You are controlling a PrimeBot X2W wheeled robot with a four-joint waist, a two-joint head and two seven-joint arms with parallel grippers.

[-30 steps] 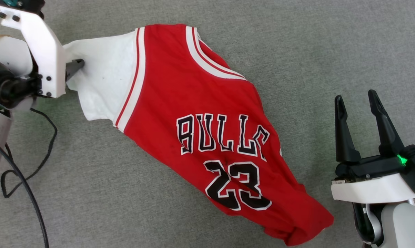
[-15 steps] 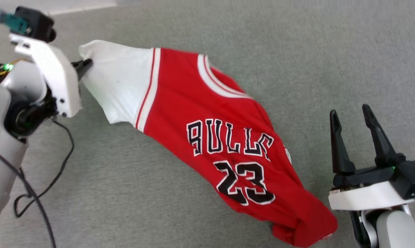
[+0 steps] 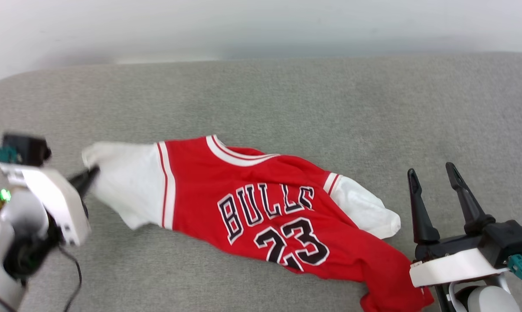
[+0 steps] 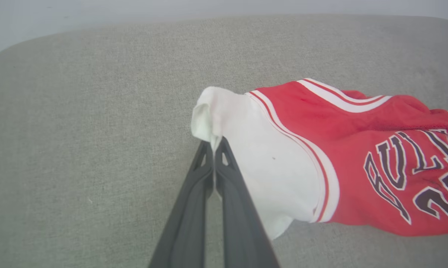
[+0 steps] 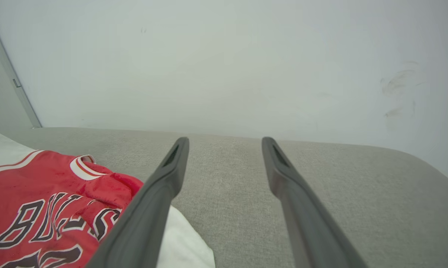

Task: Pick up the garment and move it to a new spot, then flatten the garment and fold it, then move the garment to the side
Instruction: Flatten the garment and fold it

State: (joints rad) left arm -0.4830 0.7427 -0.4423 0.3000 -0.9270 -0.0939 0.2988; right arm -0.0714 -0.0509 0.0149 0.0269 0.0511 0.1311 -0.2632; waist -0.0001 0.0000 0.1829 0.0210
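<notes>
Red jersey garment with white short sleeves (image 3: 261,173) is lying rumpled mid-frame on grey woven cloth (image 3: 287,99). My left gripper (image 4: 213,144) is pinching the sleeve cuff at frame left (soft, light, it'll sag); my right gripper (image 3: 431,169), lower right, is gaping empty.

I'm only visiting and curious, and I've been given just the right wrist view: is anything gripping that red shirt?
Observer: Yes. The left gripper is shut on the shirt's far sleeve, pinching its white edge.
Operator: Does my gripper touch the white sleeve beside it?
Observer: No. The head view shows a gap between the open right gripper and that near sleeve.
Operator: What's printed under BULLS?
Observer: The number 23, black with white outlines.
</notes>
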